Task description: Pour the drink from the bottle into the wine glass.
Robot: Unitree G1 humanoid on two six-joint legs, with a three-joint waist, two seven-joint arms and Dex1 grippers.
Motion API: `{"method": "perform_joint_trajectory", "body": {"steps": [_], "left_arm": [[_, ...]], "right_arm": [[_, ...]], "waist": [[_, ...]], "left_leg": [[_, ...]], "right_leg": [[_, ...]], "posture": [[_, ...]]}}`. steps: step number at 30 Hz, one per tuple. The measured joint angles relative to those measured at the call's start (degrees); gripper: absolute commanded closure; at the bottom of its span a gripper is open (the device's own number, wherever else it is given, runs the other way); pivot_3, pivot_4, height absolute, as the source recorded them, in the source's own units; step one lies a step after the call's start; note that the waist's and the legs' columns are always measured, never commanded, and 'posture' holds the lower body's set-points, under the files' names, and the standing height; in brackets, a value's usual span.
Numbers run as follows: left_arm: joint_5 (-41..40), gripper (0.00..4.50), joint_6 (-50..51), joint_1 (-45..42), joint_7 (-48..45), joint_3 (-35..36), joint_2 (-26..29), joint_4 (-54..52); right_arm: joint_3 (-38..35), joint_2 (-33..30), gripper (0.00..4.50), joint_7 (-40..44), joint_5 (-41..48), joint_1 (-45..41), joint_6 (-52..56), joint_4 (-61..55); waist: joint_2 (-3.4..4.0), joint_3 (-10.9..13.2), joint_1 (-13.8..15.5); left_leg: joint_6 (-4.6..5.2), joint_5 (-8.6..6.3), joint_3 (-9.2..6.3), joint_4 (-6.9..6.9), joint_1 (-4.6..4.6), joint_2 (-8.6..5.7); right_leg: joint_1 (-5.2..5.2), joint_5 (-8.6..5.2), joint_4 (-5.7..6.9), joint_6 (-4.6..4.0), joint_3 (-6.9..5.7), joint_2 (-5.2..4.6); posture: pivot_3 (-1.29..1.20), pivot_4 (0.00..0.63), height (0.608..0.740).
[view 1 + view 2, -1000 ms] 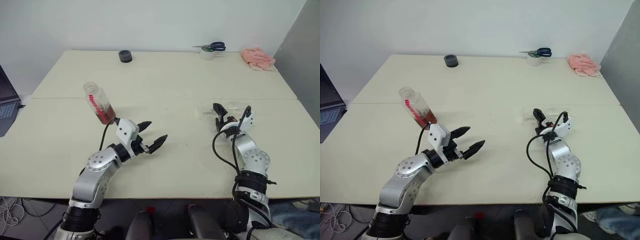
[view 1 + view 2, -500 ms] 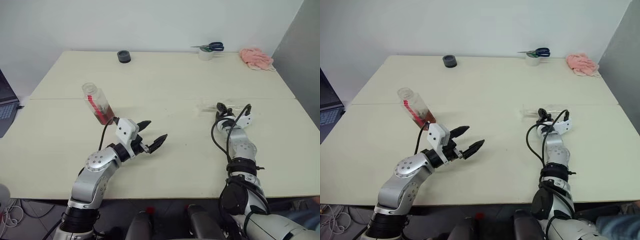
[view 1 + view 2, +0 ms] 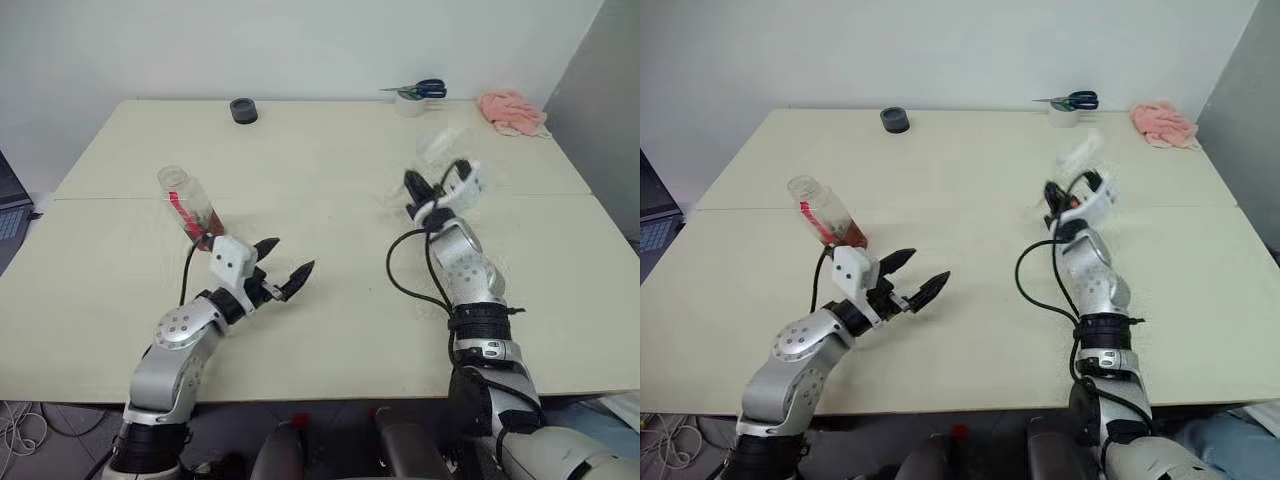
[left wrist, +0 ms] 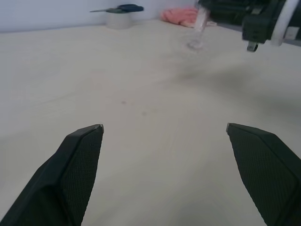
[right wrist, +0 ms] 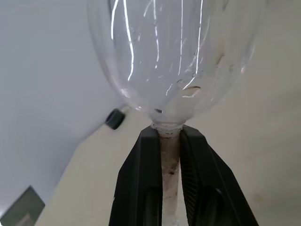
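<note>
Big cream table (image 3: pixel 330 160) carries everything. Far edge: pink cloth (image 3: pixel 512 110), scissors (image 3: pixel 420 90) lying on a tape roll (image 3: pixel 410 105), dark roll (image 3: pixel 242 110). The bottle (image 3: pixel 192 210), red label unreadable, stands just behind the left gripper (image 3: pixel 282 268), jaws spread wide, empty. Right gripper (image 5: pixel 170 150) pinches the glass (image 5: pixel 174 61) by its stem, lifted above the table.

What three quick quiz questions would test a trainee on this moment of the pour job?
1. True or false: the right gripper is shut on the wine glass by its stem.
2. Which holds the drink: A) the wine glass, B) the bottle?
3. The left gripper is ____ and holds nothing.

Key: 1 true; 2 B; 3 open.
</note>
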Motion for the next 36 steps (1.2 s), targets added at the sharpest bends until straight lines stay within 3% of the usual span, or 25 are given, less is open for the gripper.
{"method": "perform_joint_trajectory", "body": {"steps": [3,7,19,24,36], "left_arm": [[-3.3,0.0,2.4,1.4,1.7,2.8,-0.9,-2.0],[-4.8,0.0,4.3,3.3,2.1,3.6,-0.6,-4.0],[-5.2,0.0,6.9,7.2,4.6,5.7,0.1,-9.0],[-6.1,0.0,7.4,8.1,5.7,5.8,0.0,-10.5],[-6.1,0.0,7.5,8.3,7.0,5.9,0.1,-11.4]], "right_arm": [[11.8,-0.4,4.26,6.0,-11.1,-1.3,-7.7,-1.0],[19.0,2.2,4.26,9.0,-20.2,-0.4,-18.1,8.8],[16.9,3.9,4.26,2.4,-31.1,-1.7,-42.9,37.8],[16.4,4.1,4.26,0.1,-33.0,-3.2,-43.7,40.7],[13.2,3.7,4.26,5.7,-31.9,-1.1,-43.4,39.8]], "waist": [[-0.05,0.0,0.1],[-0.12,-0.1,0.5],[-0.17,0.0,1.2],[-0.18,0.0,1.0],[-0.21,-0.1,0.8]], "left_leg": [[-0.01,-0.01,-0.03,-0.03,0.03,0.0],[-0.03,0.0,-0.08,0.05,0.05,-0.08],[-0.04,0.0,-0.09,0.14,0.13,-0.11],[-0.04,0.01,-0.11,0.18,0.21,-0.1],[-0.04,0.0,-0.11,0.17,0.48,-0.1]], "right_leg": [[0.02,0.0,-0.02,0.0,-0.04,0.0],[0.14,0.0,-0.03,0.0,-0.09,-0.09],[0.24,0.01,-0.02,0.0,-0.09,-0.15],[0.33,0.05,0.0,-0.06,-0.09,-0.11],[0.59,0.04,-0.02,-0.05,-0.08,-0.08]], "posture": [[0.0,0.15,0.74],[0.0,0.15,0.74],[0.0,0.15,0.74],[0.0,0.15,0.74],[0.0,0.15,0.74]]}}
